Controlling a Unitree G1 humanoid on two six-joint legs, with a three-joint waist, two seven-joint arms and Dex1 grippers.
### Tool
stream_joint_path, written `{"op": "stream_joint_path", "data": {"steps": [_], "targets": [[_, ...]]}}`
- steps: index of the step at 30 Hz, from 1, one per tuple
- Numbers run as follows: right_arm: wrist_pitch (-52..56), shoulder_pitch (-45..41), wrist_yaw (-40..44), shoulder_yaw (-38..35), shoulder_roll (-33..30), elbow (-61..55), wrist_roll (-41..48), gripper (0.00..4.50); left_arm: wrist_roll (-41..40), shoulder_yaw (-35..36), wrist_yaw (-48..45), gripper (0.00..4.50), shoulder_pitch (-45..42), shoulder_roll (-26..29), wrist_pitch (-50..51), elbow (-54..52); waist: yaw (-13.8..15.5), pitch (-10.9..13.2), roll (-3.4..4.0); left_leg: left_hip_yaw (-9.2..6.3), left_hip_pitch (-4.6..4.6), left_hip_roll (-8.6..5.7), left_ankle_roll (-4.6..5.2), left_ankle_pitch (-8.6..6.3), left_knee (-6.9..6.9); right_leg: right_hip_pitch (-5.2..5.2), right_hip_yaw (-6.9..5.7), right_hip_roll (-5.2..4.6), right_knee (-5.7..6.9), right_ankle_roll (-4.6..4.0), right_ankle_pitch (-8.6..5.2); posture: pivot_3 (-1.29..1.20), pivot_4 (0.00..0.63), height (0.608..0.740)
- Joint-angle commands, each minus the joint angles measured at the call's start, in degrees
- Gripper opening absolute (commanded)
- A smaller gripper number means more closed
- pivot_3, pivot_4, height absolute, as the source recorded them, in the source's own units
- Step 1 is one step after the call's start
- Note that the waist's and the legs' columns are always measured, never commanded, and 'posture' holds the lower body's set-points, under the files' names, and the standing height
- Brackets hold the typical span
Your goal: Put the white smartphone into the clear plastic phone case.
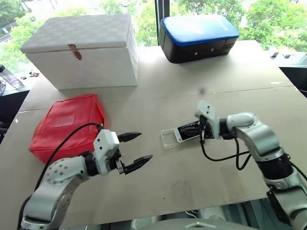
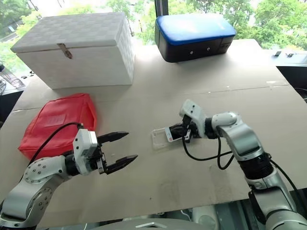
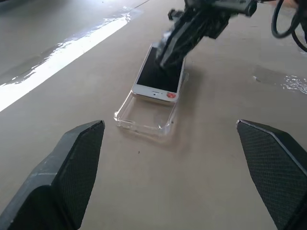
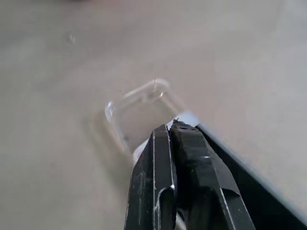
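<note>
The closed right gripper (image 1: 197, 130) should press the white smartphone (image 3: 158, 72), seemingly half-seated, flat into the clear plastic phone case (image 3: 146, 112), while the left gripper (image 1: 135, 150) waits wide open and empty.

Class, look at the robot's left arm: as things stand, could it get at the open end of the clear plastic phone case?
Probably yes: the left tool is open, and bare table lies between it and the clear plastic phone case.

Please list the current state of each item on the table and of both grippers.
white smartphone: screen up, partly in the case
clear plastic phone case: flat, near end unfilled
left gripper: open, holding nothing
right gripper: shut, over the phone
white box: lid closed
red pouch: lying flat
</note>
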Motion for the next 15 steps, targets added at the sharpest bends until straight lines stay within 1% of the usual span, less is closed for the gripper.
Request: {"op": "stream_joint_path", "data": {"steps": [1,3,4,6,7,8,9,10,12,14,15], "targets": [[4.14,-1.45,-4.27,-2.27,-4.14,-7.19,-0.05,0.09,1.34,-1.37,0.29,4.50,-1.28,-0.20,-0.95,0.64,0.02,0.02,-0.02,0.00,0.00,0.00,0.01,0.00,0.01,0.01,0.01,-0.01,-0.01,0.00,0.00,0.00,0.150,0.740],[1.87,-0.75,-6.19,0.42,-9.88,-6.93,-4.89,0.09,2.36,-2.80,0.55,4.50,-2.46,-0.35,-0.62,1.85,0.21,0.08,-0.03,0.00,-0.01,-0.01,0.02,-0.03,0.00,0.00,-0.01,-0.03,-0.12,-0.02,-0.02,0.00,0.150,0.740],[0.94,-0.43,-6.83,1.45,-11.65,-6.70,-6.09,0.09,2.42,-3.17,0.55,4.50,-2.77,-0.39,-0.35,2.17,0.29,0.15,-0.14,0.00,-0.02,-0.06,0.01,-0.07,0.01,0.01,-0.03,-0.09,-0.15,-0.16,-0.12,0.00,0.150,0.740],[-0.81,0.76,-7.80,2.46,-14.52,-3.84,-7.99,0.00,3.98,-4.90,0.93,3.96,-4.30,-0.48,0.10,3.87,0.31,0.20,-0.24,0.01,-0.05,-0.09,0.20,-0.23,0.04,0.03,-0.03,-0.12,-0.24,-0.18,-0.16,0.00,0.150,0.740],[-1.26,1.09,-8.12,2.50,-15.16,-2.75,-8.22,0.00,4.67,-5.60,1.13,3.60,-4.90,-0.55,0.09,4.58,0.24,0.24,-0.32,0.01,-0.05,-0.10,0.22,-0.24,0.07,0.06,-0.04,-0.12,-0.25,-0.17,-0.16,0.00,0.150,0.740],[-1.90,1.23,-8.54,2.92,-15.93,-1.44,-9.08,0.00,5.33,-6.44,1.37,3.11,-5.65,-0.78,0.10,5.46,0.19,0.29,-0.38,0.02,-0.05,-0.09,0.22,-0.23,0.09,0.06,-0.04,-0.12,-0.25,-0.16,-0.16,0.00,0.150,0.740],[-3.06,1.27,-9.08,3.84,-16.86,0.20,-10.66,0.00,6.25,-7.58,1.57,2.73,-6.52,-1.09,0.02,6.50,0.14,0.29,-0.39,0.02,-0.05,-0.09,0.23,-0.22,0.09,0.06,-0.05,-0.12,-0.25,-0.15,-0.16,0.00,0.150,0.740],[-4.20,1.36,-9.42,4.73,-17.61,1.74,-12.02,0.00,7.21,-8.69,1.82,2.24,-7.34,-1.40,-0.20,7.53,0.08,0.32,-0.35,0.02,-0.05,-0.07,0.24,-0.21,0.09,0.07,-0.05,-0.11,-0.24,-0.15,-0.15,0.00,0.150,0.740],[-6.42,1.56,-9.67,5.94,-18.12,4.04,-13.43,0.00,8.58,-10.31,2.17,1.40,-8.87,-2.26,-0.58,9.47,0.08,0.34,-0.39,0.04,-0.04,-0.06,0.25,-0.14,0.10,0.11,-0.07,-0.09,-0.21,-0.09,-0.11,0.00,0.150,0.740],[-7.62,1.87,-8.73,7.33,-18.36,5.00,-13.95,0.00,9.93,-11.98,2.25,0.37,-10.43,-2.91,-0.41,11.37,0.06,0.35,-0.40,0.04,-0.04,-0.04,0.18,-0.04,0.11,0.11,-0.07,-0.07,-0.21,-0.06,-0.09,0.00,0.150,0.740],[-8.60,2.11,-8.17,8.06,-18.57,5.22,-14.36,0.00,10.80,-12.89,2.29,0.37,-11.23,-3.18,-0.58,12.34,0.04,0.38,-0.44,0.03,-0.04,-0.03,0.28,0.02,0.10,0.11,-0.09,-0.05,-0.20,0.04,-0.03,0.00,0.150,0.740]]}}
